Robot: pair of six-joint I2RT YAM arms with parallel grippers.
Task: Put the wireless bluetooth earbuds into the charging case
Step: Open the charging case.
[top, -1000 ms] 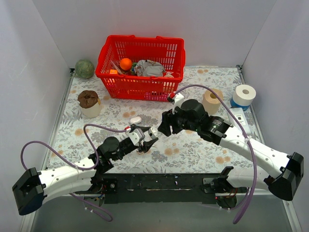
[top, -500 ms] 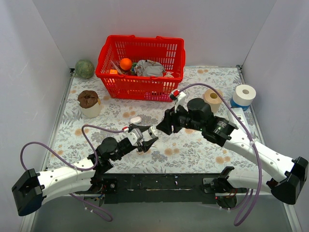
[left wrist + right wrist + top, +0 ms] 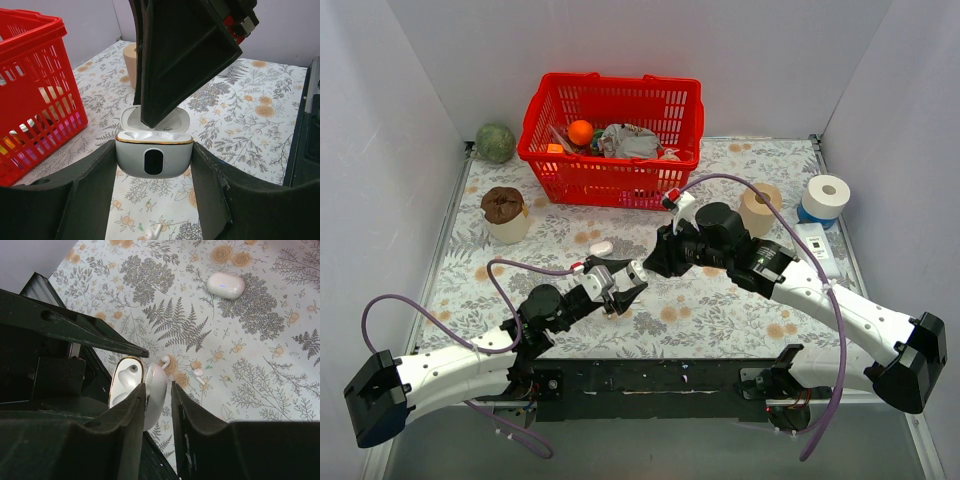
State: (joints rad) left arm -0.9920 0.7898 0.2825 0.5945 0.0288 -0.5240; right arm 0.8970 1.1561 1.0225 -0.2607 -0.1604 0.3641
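My left gripper (image 3: 623, 285) is shut on the white charging case (image 3: 154, 156), which has a gold rim and an open lid, and holds it above the table. Both sockets in the case (image 3: 124, 385) look empty. My right gripper (image 3: 159, 390) reaches in from above. Its narrow jaws are closing on the raised lid (image 3: 161, 377), with one finger (image 3: 170, 60) between lid and body. Two tiny white earbuds lie on the floral cloth under the case, one (image 3: 164, 360) next to the lid and one (image 3: 199, 375) a little right. The left wrist view shows one earbud (image 3: 152, 232).
A second white oval case (image 3: 601, 247), shut, lies left of the grippers and also shows in the right wrist view (image 3: 226, 285). A red basket (image 3: 615, 80) of items stands at the back. A cup (image 3: 504, 215), a green ball (image 3: 495, 142) and paper rolls (image 3: 760, 208) (image 3: 825, 197) ring the sides.
My right gripper has shifted slightly left, onto the case lid. The left gripper keeps the case in nearly the same spot.
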